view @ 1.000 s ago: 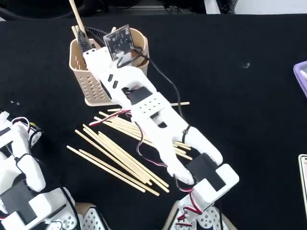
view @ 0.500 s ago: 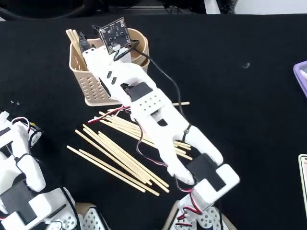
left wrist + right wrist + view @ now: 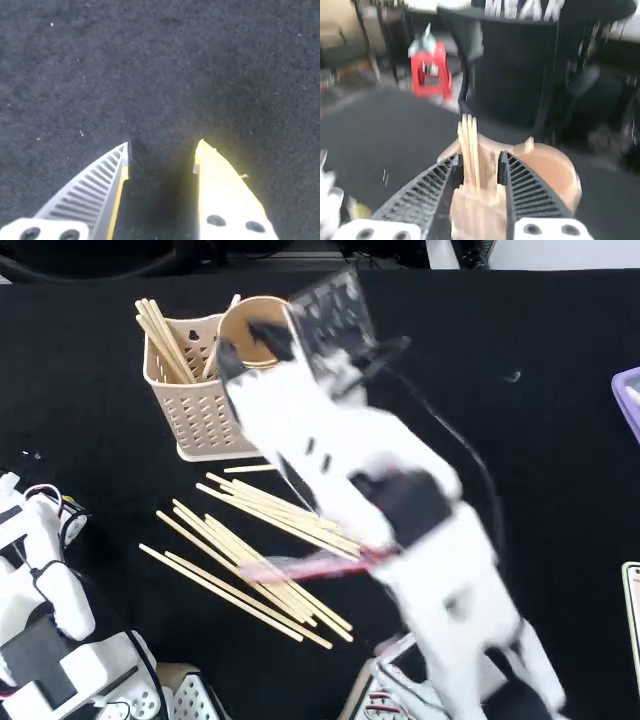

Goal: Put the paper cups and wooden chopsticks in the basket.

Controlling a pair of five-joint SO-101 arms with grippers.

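The right gripper (image 3: 479,161) has its ribbed fingers (image 3: 440,175) parted with nothing between them. The bundle of chopsticks (image 3: 469,142) seen through the gap stands farther off in the basket (image 3: 200,410), leaning into the corner away from the arms, where the walls prop the sticks up. A paper cup (image 3: 250,325) sits mouth-up in the basket's other side, just beside the bundle. The gripper hangs close over that cup side, so I judge this hand free for another pick. The loose chopsticks (image 3: 250,560) lie fanned on the black table (image 3: 520,490) in front of the basket, between the two arms, with bare cloth to the right giving room to swing. The left gripper (image 3: 162,150) points at bare cloth near the table's left edge, jaws apart and empty.
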